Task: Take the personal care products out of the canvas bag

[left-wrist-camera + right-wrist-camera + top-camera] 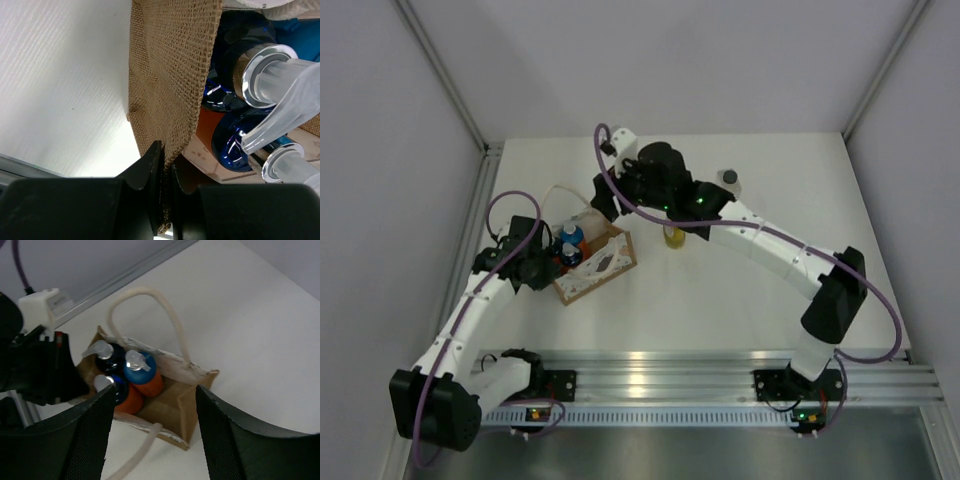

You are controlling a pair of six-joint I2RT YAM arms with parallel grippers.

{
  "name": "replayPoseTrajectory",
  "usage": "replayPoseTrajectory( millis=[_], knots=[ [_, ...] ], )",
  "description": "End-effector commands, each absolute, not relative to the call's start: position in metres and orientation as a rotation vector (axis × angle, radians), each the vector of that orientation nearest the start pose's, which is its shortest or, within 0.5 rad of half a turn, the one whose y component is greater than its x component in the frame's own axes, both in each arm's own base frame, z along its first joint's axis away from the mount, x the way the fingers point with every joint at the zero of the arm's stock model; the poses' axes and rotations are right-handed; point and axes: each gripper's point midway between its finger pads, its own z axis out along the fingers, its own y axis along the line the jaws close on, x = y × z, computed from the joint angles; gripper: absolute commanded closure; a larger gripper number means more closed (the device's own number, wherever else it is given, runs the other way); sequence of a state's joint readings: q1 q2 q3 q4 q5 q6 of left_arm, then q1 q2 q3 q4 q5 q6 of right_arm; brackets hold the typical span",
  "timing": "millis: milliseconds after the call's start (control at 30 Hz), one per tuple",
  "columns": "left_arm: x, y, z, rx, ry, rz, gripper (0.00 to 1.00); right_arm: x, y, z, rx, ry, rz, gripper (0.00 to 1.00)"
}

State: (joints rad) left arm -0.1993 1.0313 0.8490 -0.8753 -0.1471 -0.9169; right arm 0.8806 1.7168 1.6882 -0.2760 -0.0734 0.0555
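Note:
The canvas bag (603,266) stands at the table's left-middle, its tan weave running down the middle of the left wrist view (170,75). My left gripper (167,185) is shut on the bag's left rim; in the top view it (542,268) sits at the bag's left end. Three orange bottles (142,375) with blue and dark pump caps stand in the bag's left half; its right half (195,395) is bare. My right gripper (155,440) is open and empty, above the bag. A yellow bottle (674,237) and a grey-capped clear bottle (730,180) stand on the table.
The bag's white loop handles (150,305) arch up over its rim and trail toward the camera. The right arm (760,235) stretches across the table's middle, partly over the yellow bottle. Grey walls close the table's left and right sides.

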Motion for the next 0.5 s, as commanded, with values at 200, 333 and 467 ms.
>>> replayPoseTrajectory(
  millis=[200, 333, 467],
  knots=[
    [0.226, -0.050, 0.117, -0.969, 2.480, -0.146, 0.85, 0.290, 0.498, 0.279, -1.070, 1.744, 0.814, 0.40],
    [0.225, -0.049, 0.115, -0.970, 2.483, -0.141, 0.85, 0.294, 0.513, 0.265, -1.155, 1.718, 0.805, 0.42],
    [0.223, -0.051, 0.112, -0.975, 2.494, -0.144, 0.85, 0.300, 0.523, 0.252, -1.206, 1.709, 0.790, 0.49]
  ],
)
